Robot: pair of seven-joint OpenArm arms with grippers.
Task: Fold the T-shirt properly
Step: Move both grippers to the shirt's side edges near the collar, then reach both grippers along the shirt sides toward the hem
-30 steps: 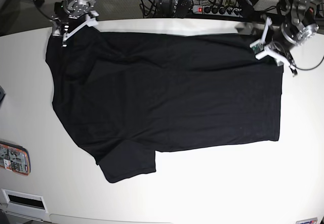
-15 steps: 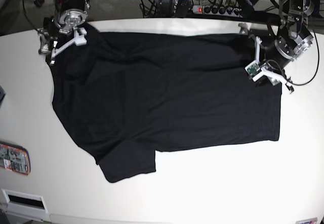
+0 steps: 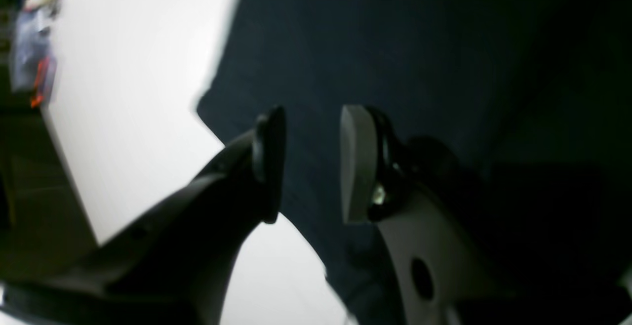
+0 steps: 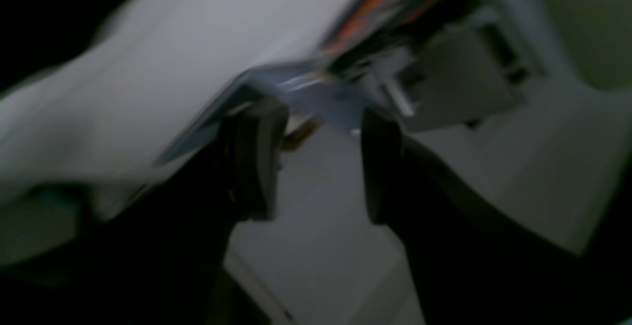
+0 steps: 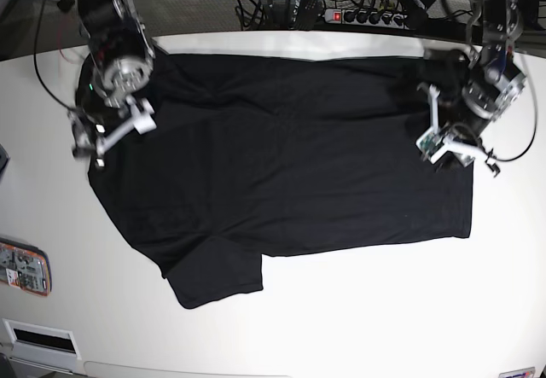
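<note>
Black, soft cloth T-shirt lies partly folded on the white tabletop. Left gripper, frame right, and right gripper, upper left, hover spread, pinching nothing.

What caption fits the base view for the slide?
Black T-shirt partly folded on white table; left gripper and right gripper hover open at its side edges.
</note>
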